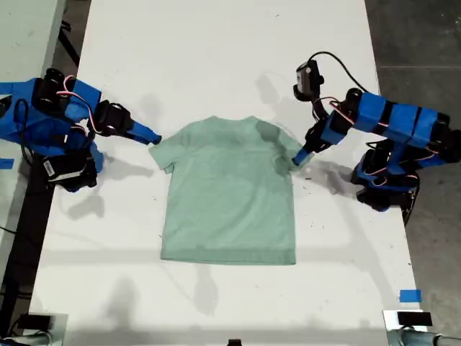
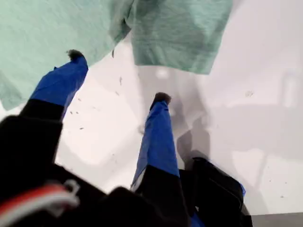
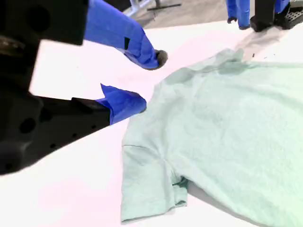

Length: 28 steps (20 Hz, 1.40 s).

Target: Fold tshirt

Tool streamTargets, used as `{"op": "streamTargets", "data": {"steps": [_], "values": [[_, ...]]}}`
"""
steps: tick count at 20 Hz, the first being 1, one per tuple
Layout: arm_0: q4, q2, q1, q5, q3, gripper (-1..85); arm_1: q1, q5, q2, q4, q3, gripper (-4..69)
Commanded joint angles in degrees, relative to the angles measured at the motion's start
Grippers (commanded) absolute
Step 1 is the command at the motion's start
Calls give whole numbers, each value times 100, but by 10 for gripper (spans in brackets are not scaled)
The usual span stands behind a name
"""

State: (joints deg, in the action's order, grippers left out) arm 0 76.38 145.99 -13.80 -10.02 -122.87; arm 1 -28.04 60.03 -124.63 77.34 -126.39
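Our first claw (image 2: 117,76) is open, its two blue fingers spread wide. One fingertip (image 2: 73,54) lies over the edge of the tshirt (image 2: 47,33); whether it touches the cloth we cannot tell. The other fingertip (image 2: 162,98) is over bare desk (image 2: 246,142), just short of the hem of a sleeve (image 2: 175,38). Nothing is held between them. In the exterior view this claw (image 1: 299,158) sits at the sleeve on that view's right.

Our second claw (image 3: 151,82) is open too, with nothing between the jaws. It sits just beside the shoulder edge of the tshirt (image 3: 227,118), above the other sleeve (image 3: 147,189), which lies flat on the desk. In the exterior view this claw (image 1: 155,138) is at the shirt's shoulder on that view's left.

The tshirt (image 1: 230,194) is spread flat in the middle of the white desk (image 1: 216,43), between the two arms. Its collar points to the exterior view's top and its hem to the bottom. Both sleeves are out to the sides. A few dark specks (image 2: 78,113) dot the desk by our first claw. A bit of blue tape (image 1: 410,295) sits near the exterior view's lower right corner.
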Motion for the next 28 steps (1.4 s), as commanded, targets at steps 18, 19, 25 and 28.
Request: {"op": "streamTargets", "data": {"steps": [18, 19, 25, 28], "values": [[-369, -220, -53, -18, 237, 134, -1538, 492, 1635, -2232, -870, 258], [-369, -202, -70, -18, 202, 134, -1538, 475, 1846, -2145, -738, 248], [-369, -114, -97, -26, 132, 116, -1397, 457, 2083, -2083, -554, -9], [-378, -114, -123, -18, 88, 106, -1160, 431, 2039, -2057, -519, -8]]}}
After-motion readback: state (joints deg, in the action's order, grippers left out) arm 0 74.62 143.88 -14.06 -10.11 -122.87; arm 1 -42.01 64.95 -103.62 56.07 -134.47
